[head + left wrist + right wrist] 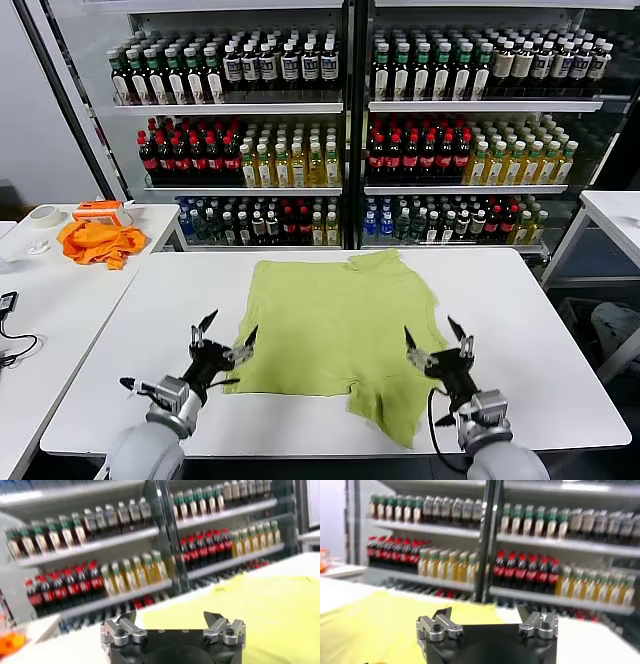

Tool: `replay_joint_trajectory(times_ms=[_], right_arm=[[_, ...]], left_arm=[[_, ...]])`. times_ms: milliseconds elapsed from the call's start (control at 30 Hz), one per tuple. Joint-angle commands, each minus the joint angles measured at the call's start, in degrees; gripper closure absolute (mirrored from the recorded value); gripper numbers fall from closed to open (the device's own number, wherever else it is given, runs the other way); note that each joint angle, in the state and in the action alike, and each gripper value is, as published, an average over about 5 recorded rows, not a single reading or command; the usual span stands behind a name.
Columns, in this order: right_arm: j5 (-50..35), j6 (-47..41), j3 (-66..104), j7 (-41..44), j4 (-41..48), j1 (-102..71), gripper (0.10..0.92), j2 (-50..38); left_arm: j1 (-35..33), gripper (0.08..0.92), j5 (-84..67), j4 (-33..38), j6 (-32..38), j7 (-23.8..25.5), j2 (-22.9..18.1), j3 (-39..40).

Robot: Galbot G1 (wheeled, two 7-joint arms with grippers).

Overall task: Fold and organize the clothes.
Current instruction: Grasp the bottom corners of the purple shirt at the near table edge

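Observation:
A light yellow-green T-shirt lies spread flat on the white table. One flap hangs towards the front edge and a sleeve points to the back. My left gripper is open and empty, just above the shirt's front left corner. My right gripper is open and empty, at the shirt's front right edge. The shirt shows ahead of the open left jaws in the left wrist view. It also shows ahead of the open right jaws in the right wrist view.
A side table on the left holds a bright orange cloth, a tape roll and a cable. Shelves of bottled drinks stand behind the table. Another white table stands at the right.

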State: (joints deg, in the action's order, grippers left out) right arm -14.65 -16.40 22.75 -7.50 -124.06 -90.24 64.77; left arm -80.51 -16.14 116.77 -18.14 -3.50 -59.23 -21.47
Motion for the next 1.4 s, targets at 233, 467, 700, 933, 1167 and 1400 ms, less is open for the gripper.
replay_joint_trajectory(times_ms=[233,467,700,933,1167,1400], right_arm=[[-1.70,-2.59,-0.69,-1.80,-3.60,-7.71,0.203,-1.50],[-1.83,-1.80,-1.05,-3.20,-1.80,-8.40,0.203,-0.19],[-2.35,-1.64,-3.07,-4.74,-0.65,-8.16,0.203,0.46],[-2.65,-1.54,-5.26,-6.73,0.87,-7.16,0.203,1.18],[-3.86,-1.77,-6.77,-8.37,1.01,-6.81,0.282,1.41],[-5.75,-2.43,-7.82,-10.62,1.89,-6.21,0.481,1.56]], left_arm=[[-6.63,0.177,-6.29,5.20,-12.63,-4.34,1.55,-0.98],[-6.11,0.177,-6.50,3.61,-13.18,-5.77,0.52,-0.10],[-3.99,0.177,-9.09,0.89,-13.06,-7.42,-0.95,-0.76],[-3.80,0.177,-9.74,0.06,-11.48,-7.82,-1.75,-0.44],[-3.88,0.212,-10.25,-0.32,-9.63,-10.05,-2.45,0.02],[-3.97,0.406,-10.21,-0.63,-9.69,-10.10,-2.56,0.50]])
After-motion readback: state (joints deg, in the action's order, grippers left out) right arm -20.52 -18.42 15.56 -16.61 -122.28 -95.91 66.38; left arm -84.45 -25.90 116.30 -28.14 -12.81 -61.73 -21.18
